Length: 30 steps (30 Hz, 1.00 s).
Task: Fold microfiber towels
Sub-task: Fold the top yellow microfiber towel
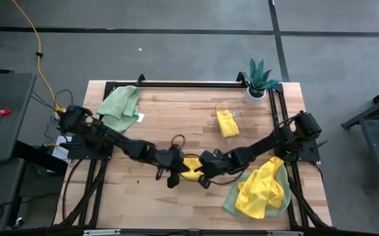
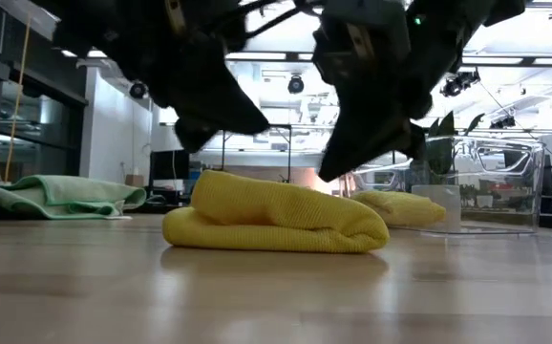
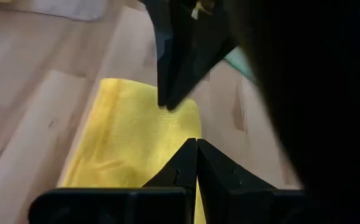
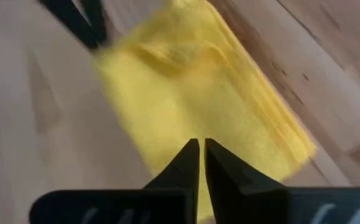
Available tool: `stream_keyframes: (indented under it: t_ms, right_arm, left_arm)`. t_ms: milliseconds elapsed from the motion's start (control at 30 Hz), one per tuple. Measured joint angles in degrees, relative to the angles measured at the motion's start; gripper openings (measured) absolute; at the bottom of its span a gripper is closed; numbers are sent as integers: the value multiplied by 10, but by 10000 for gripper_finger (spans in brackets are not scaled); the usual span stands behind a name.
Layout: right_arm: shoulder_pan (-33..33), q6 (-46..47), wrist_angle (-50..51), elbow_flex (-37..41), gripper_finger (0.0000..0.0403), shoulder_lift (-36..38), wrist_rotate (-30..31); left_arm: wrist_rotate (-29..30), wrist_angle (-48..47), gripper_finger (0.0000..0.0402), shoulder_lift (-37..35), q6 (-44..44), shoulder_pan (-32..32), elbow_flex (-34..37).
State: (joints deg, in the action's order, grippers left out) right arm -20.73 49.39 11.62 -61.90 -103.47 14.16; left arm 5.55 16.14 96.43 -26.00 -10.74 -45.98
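Left jaws [image 3: 197, 144]: closed, fingers pressed together, nothing between them, poised just above one end of the folded yellow towel [image 2: 276, 225]. Right jaws [image 4: 199, 144]: likewise closed and empty, poised above the other end of the same towel. Both sets of jaws sit close together at mid-bench, left [image 1: 174, 178] and right [image 1: 204, 177], the arms reaching in from opposite sides; in the low view their tips hang over the towel without touching it. Folded yellow towel [image 1: 191, 166]: a thick, compact bundle lying flat on the bench [image 1: 150, 203], between the two jaws. Second yellow towel [image 1: 227, 122]: folded, lying inside a clear bin [image 1: 219, 109] toward the far side of the bench. Green towel [image 1: 120, 106]: loosely crumpled at the far left corner. Towel pile [image 1: 263, 189]: unfolded yellow cloth heaped on a green one, at the near right edge, beside the right arm. Potted plant [image 1: 258, 80]: upright in a white pot at the far right corner, near the bin.
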Motion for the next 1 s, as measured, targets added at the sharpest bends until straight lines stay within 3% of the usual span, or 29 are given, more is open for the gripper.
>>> stream_keyframes:
  t_ms: [233,367,667,1000]
  right_arm:
    - [-1,-29,-4,0,4,-5,-9]
    - [-2,-34,0,0,2,-5,-14]
    - [-4,-29,-5,0,0,-58,-63]
    - [-3,-36,-20,-3,0,-57,-54]
  left_arm:
    - [5,-9,0,99,37,7,-60]
    - [12,-40,0,103,37,17,-60]
    - [27,-142,0,44,99,40,-60]
    - [45,-284,0,-40,152,46,-59]
